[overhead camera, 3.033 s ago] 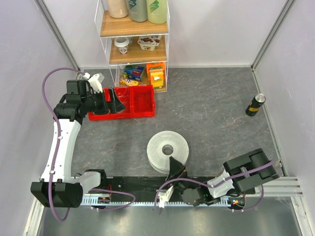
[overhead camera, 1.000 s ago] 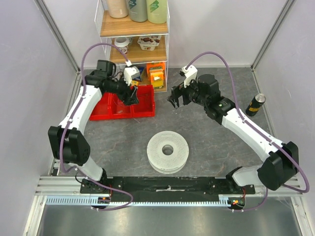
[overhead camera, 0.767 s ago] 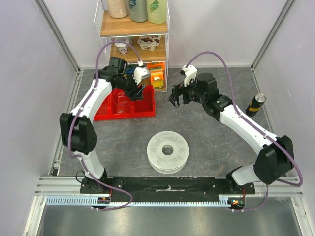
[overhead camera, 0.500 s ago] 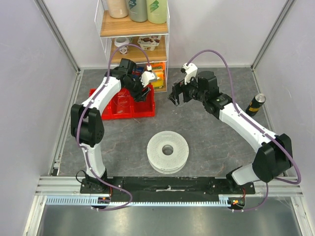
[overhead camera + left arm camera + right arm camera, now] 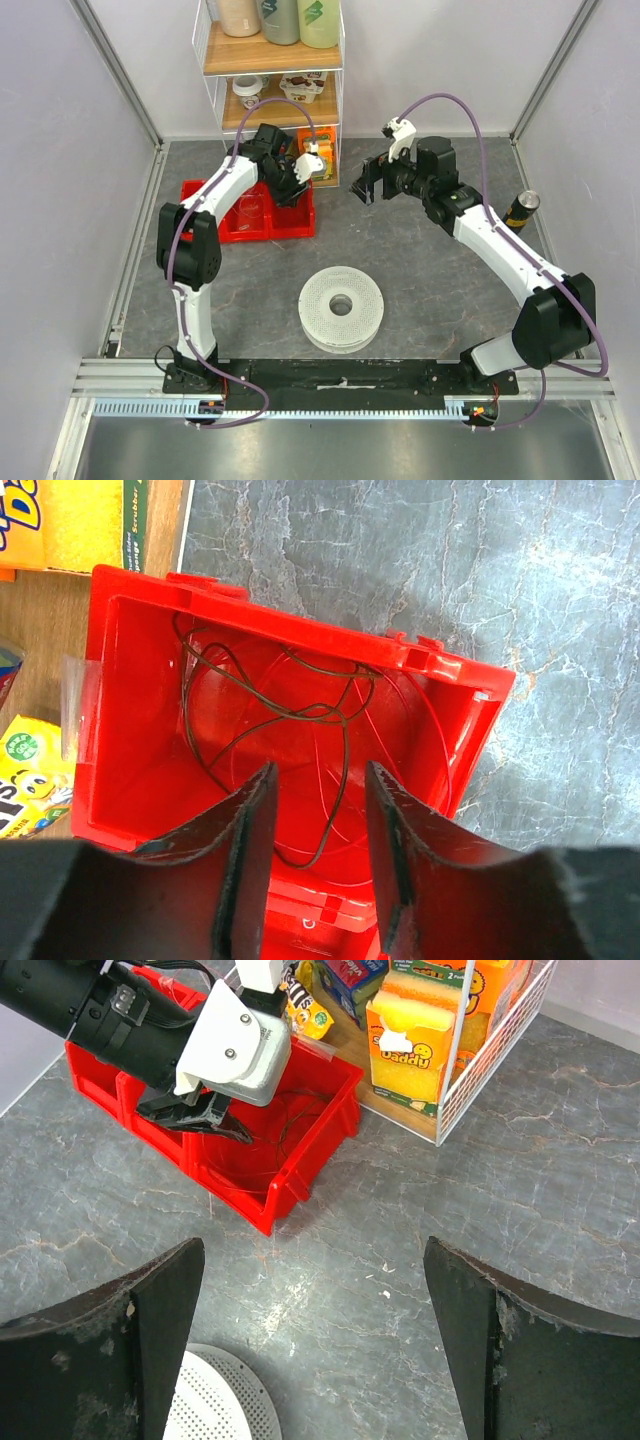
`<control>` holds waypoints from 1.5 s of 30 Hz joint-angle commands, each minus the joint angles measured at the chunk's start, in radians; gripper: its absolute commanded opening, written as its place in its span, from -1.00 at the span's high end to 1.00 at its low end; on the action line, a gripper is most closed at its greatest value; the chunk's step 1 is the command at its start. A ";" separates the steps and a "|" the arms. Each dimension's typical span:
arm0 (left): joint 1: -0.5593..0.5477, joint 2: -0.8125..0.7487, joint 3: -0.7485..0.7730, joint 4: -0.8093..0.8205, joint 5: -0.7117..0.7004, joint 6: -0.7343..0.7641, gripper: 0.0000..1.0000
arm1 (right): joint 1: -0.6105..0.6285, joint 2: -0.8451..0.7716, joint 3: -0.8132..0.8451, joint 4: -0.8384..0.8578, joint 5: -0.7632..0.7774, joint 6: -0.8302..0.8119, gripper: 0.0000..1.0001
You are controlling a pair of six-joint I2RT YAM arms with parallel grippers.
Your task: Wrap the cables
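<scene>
Cables [image 5: 300,716]: loose dark tangle lying in the red bin's [image 5: 300,615] end compartment.
Left gripper [image 5: 318,780]: fingers parted, nothing held, directly above the tangle (the nearer arm).
Right gripper [image 5: 315,1260]: spread wide, empty, over the table beside the bin.
Long axis: none; loops sprawl.
Hidden: wire ends untraceable; overhead view shows no wire.

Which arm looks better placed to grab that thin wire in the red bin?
Probably left: the left tool, open, hangs directly over the wire in the red bin; the right tool hovers aside.
</scene>
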 commanded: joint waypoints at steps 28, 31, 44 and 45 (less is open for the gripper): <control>-0.012 -0.208 0.080 0.216 -0.143 -0.051 0.97 | -0.034 0.004 0.009 0.059 -0.061 0.017 -0.96; -0.010 -0.223 0.112 0.214 -0.155 -0.051 0.97 | -0.036 0.001 0.007 0.060 -0.068 0.014 -0.96; -0.013 -0.344 0.253 0.222 -0.066 -0.212 0.97 | -0.036 -0.060 -0.016 0.092 -0.087 -0.027 -0.96; -0.012 -0.360 0.261 0.219 -0.042 -0.234 0.96 | -0.036 -0.068 -0.013 0.091 -0.085 -0.030 -0.96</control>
